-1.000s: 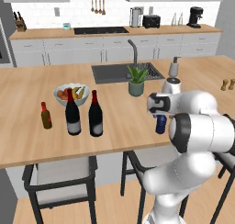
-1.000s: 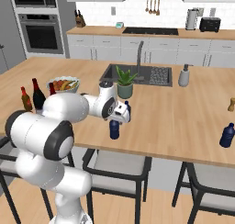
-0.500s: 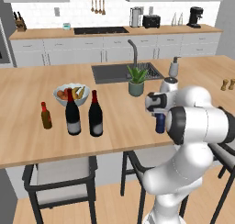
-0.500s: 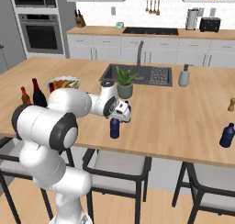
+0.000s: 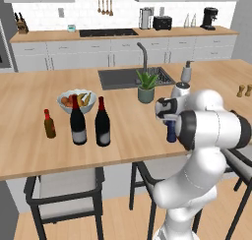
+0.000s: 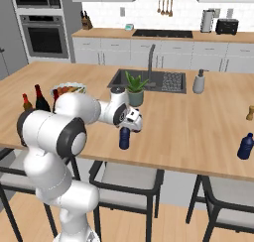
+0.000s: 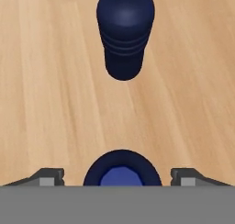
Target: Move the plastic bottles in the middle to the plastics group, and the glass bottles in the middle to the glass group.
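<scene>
Left base view: the wooden island counter point(image 5: 29, 150) has a smooth pale plank top. Toward its front edge, right of the potted plant point(image 5: 146, 88), the gripper point(image 5: 170, 120) sits over a squat dark blue plastic bottle point(image 5: 171, 134), mostly hidden behind the white arm.
Left base view, glass side: well to the left of the plant stand two tall dark wine bottles, one with a pale grey label point(image 5: 78, 122) and one with a dim dark label point(image 5: 102, 124), both with red necks. A small brown bottle point(image 5: 49, 125) with a red cap stands further left, and a fruit bowl point(image 5: 75, 101) sits just behind.
Right base view: the same blue bottle point(image 6: 124, 137) stands upright in front of the plant point(image 6: 134, 89), directly under the gripper point(image 6: 130, 126). A second blue bottle point(image 6: 244, 146) stands far to the right, near the counter's front edge. A grey soap dispenser point(image 6: 199, 82) is to the right of the plant, by the sink.
Hand view: the round dark blue cap point(image 7: 121, 175) lies between the two dark fingertips point(image 7: 47, 176), which stand wide apart with clear gaps on both sides; the jaws are released. Beyond it, a ribbed dark blue shape point(image 7: 125, 30) stands on the wood grain.
</scene>
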